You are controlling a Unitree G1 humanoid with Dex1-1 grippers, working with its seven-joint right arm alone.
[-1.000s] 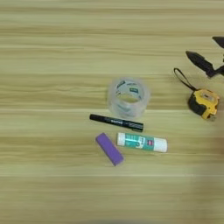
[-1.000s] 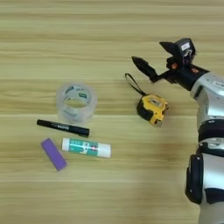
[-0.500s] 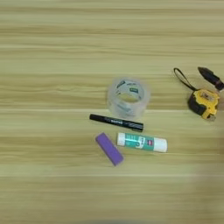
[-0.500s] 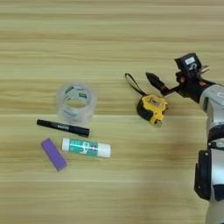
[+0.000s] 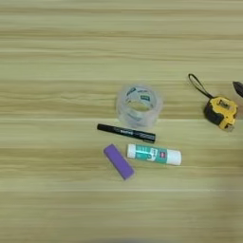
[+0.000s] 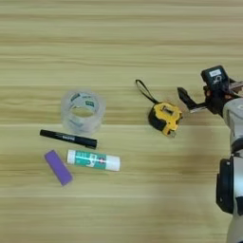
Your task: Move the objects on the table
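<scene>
Tape measure (image 6: 165, 117) on table (image 6: 142, 38), gripper (image 6: 190, 101) just right, apart.

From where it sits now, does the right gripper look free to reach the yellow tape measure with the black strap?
Probably yes. The right gripper sits just right of the yellow tape measure, with only bare wooden table between them; the other items lie well to the left.

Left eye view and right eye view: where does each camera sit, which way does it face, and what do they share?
Left eye view: on the head, facing down at the light-brown wooden table; only a black tip of the right gripper shows at the right edge.
Right eye view: same head, same downward look; right gripper and silver forearm show.
Shared: clear tape roll, yellow tape measure, black marker, white-green glue stick, purple eraser block.
</scene>
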